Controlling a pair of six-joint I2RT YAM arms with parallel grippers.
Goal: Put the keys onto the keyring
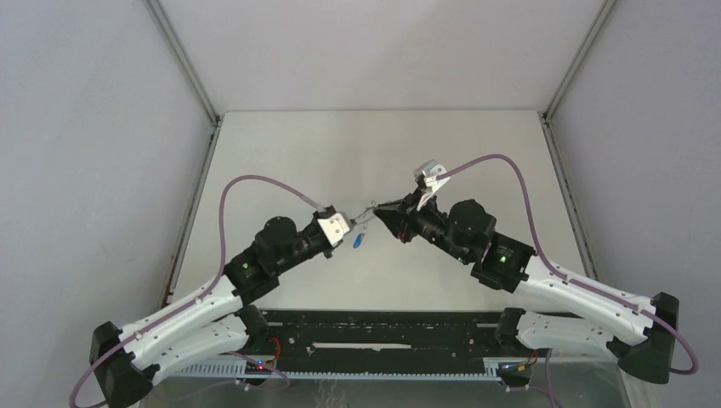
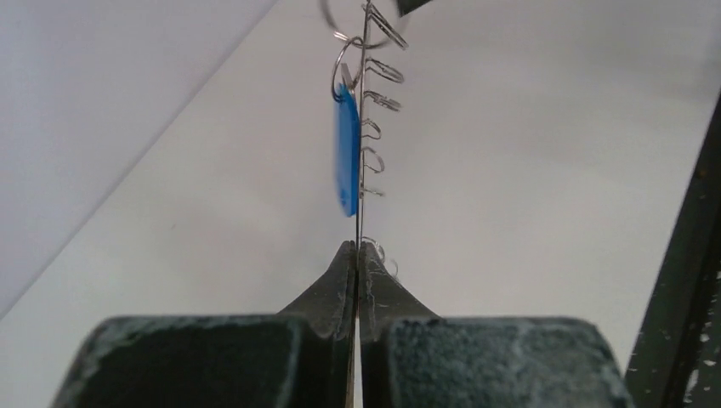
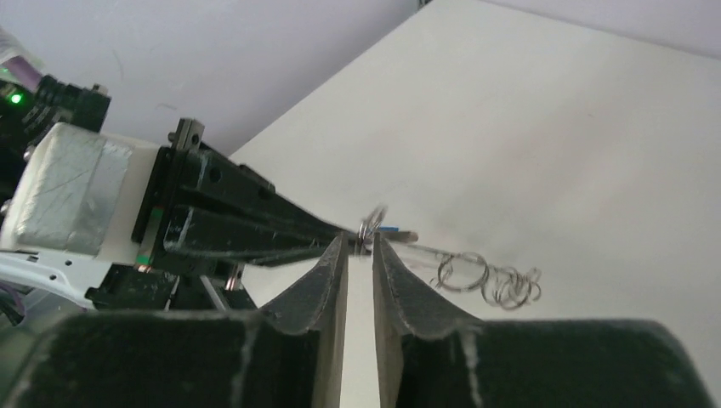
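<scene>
- The left arm is stretched from the near left corner toward mid-table, forearm low, and the left gripper (image 1: 353, 222) is pointed right and slightly away.
- The right arm is reached in from the near right corner, wrist bent, and the right gripper (image 1: 379, 207) is pointed left. The two tips are brought almost nose to nose above the table (image 1: 383, 144).
- The left fingers (image 2: 340, 272) are seen pressed flat together, and the thin keyring (image 2: 362, 212) is pinched edge-on between them. It runs straight out from the tips.
- The right fingers (image 3: 333, 263) are held narrowly apart, with a slim gap showing along their length. A small ring (image 3: 367, 231) is caught right at their tips; whether it is touched by them cannot be told.
- The keyring is held up off the table, in the air between the two grippers. Only a thin grey line of it is shown in the left wrist view.
- A row of wire loops (image 2: 383, 72) is seen fringing one side of the hoop, more of them trailing blurred in the right wrist view.
- A bright blue tag (image 2: 344, 149) hangs just beside the hoop from the small ring. From above it dangles under the meeting point of the grippers. The key's metal can hardly be made out.
</scene>
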